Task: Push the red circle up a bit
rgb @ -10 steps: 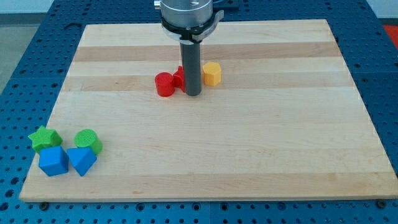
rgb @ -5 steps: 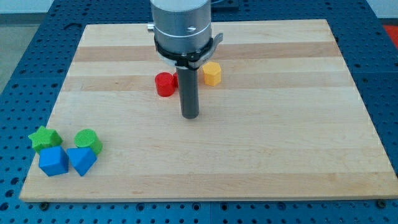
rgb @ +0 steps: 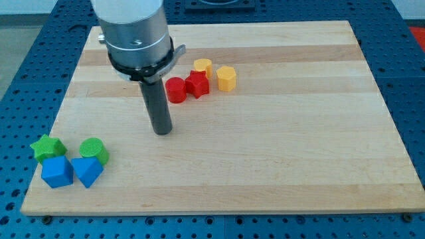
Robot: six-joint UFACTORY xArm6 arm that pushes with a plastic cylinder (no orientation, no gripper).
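Observation:
The red circle (rgb: pixel 175 89) sits on the wooden board (rgb: pixel 265 153) in the upper middle of the view, touching a red star-like block (rgb: pixel 197 84) on its right. My tip (rgb: pixel 162 131) rests on the board below and a little to the left of the red circle, apart from it. The rod rises to the arm's grey flange at the view's top left.
A yellow circle (rgb: pixel 202 66) lies just behind the red star-like block and a yellow hexagon (rgb: pixel 226 78) just right of it. At the bottom left corner sit a green star (rgb: pixel 47 147), a green circle (rgb: pixel 93 149), a blue cube (rgb: pixel 57 172) and a blue triangle-like block (rgb: pixel 87 170).
My tip has moved down and to the view's left, from between the red and yellow blocks to below-left of the red circle. The blocks have not moved.

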